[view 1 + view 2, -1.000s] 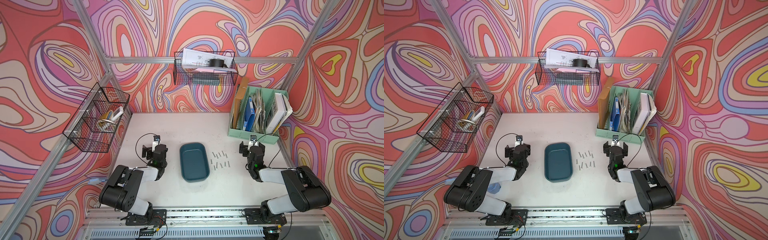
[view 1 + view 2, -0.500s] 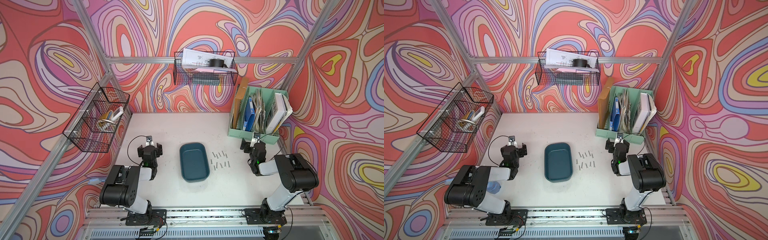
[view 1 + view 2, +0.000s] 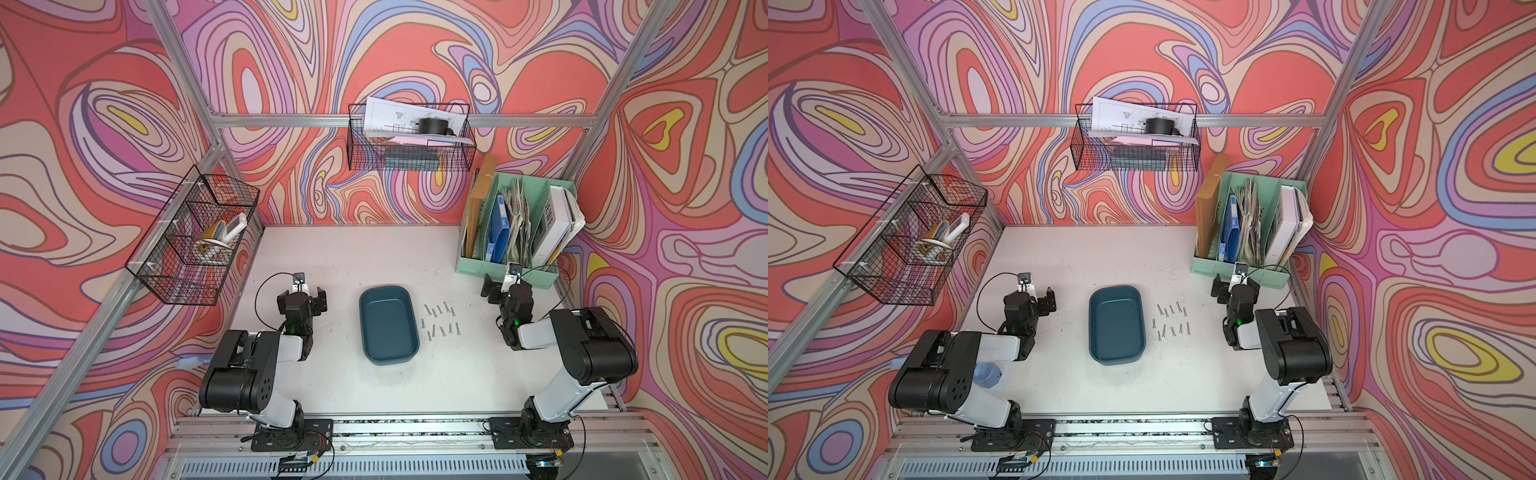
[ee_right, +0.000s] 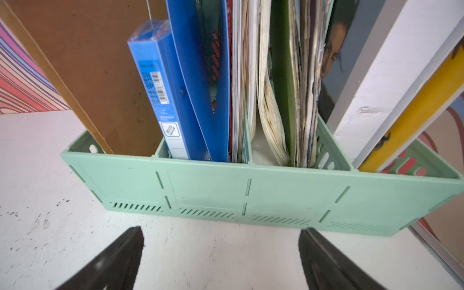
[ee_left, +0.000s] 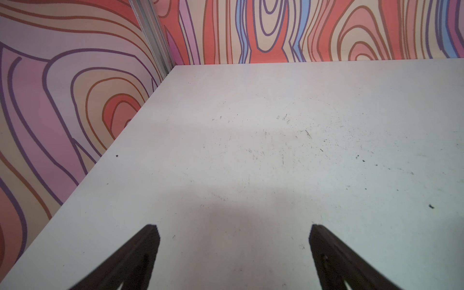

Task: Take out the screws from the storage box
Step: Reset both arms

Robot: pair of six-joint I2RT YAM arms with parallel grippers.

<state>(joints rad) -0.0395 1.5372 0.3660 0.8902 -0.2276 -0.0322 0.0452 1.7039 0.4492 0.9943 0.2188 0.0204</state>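
Note:
The storage box (image 3: 388, 328) (image 3: 1116, 324), a shallow dark teal tray, lies in the middle of the white table, and its inside looks bare. Several small silver screws (image 3: 441, 321) (image 3: 1173, 320) lie loose on the table just right of it. My left gripper (image 3: 303, 293) (image 3: 1036, 297) hovers low, left of the tray, open, with only bare table between its fingers in the left wrist view (image 5: 234, 228). My right gripper (image 3: 505, 286) (image 3: 1233, 286) is right of the screws, open and empty (image 4: 221, 229), facing the file organiser.
A mint-green file organiser (image 3: 505, 270) (image 4: 251, 190) full of folders and papers stands at the back right, close in front of the right gripper. Black wire baskets hang on the left wall (image 3: 191, 241) and back wall (image 3: 409, 141). The left wall (image 5: 62, 113) runs beside the left gripper.
Both arms have shifted a little, the right elbow most visibly. Both grippers stay open in nearly the same spots. The tray and screws have not moved.

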